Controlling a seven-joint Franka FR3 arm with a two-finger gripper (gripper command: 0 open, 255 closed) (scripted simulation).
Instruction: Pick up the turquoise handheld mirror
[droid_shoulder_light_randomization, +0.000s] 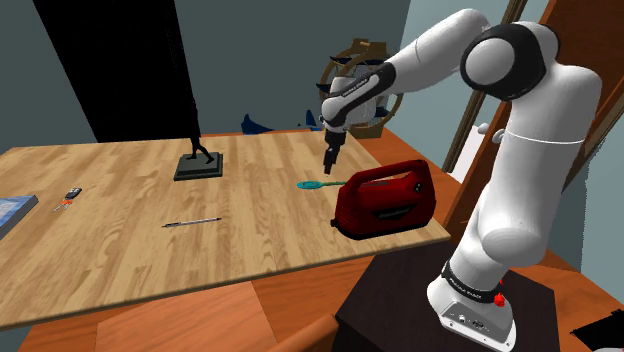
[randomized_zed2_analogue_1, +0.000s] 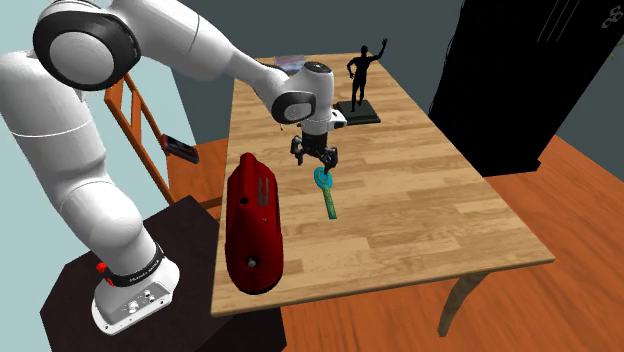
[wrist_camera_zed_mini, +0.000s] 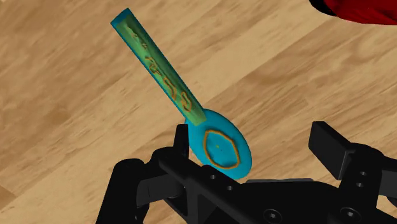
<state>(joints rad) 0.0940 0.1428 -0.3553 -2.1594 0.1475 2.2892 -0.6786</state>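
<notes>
The turquoise handheld mirror (droid_shoulder_light_randomization: 318, 184) lies flat on the wooden table (droid_shoulder_light_randomization: 130, 200), its long greenish handle running beside the red case. My black gripper (droid_shoulder_light_randomization: 331, 160) hangs a little above the mirror's head, pointing down, open. From the second exterior view the gripper (randomized_zed2_analogue_1: 321, 158) stands right over the round end of the mirror (randomized_zed2_analogue_1: 325, 192). In the wrist view the mirror's head (wrist_camera_zed_mini: 219, 147) lies below the gap of the gripper (wrist_camera_zed_mini: 254, 145), closer to one finger (wrist_camera_zed_mini: 181, 143) than the other, and nothing touches it.
A red case (droid_shoulder_light_randomization: 385, 197) stands close beside the mirror near the table's edge. A black figurine (droid_shoulder_light_randomization: 198, 160) stands farther along the table, with a pen (droid_shoulder_light_randomization: 192, 222), keys (droid_shoulder_light_randomization: 68, 198) and a book (droid_shoulder_light_randomization: 12, 212) beyond. A black area fills the doorway behind.
</notes>
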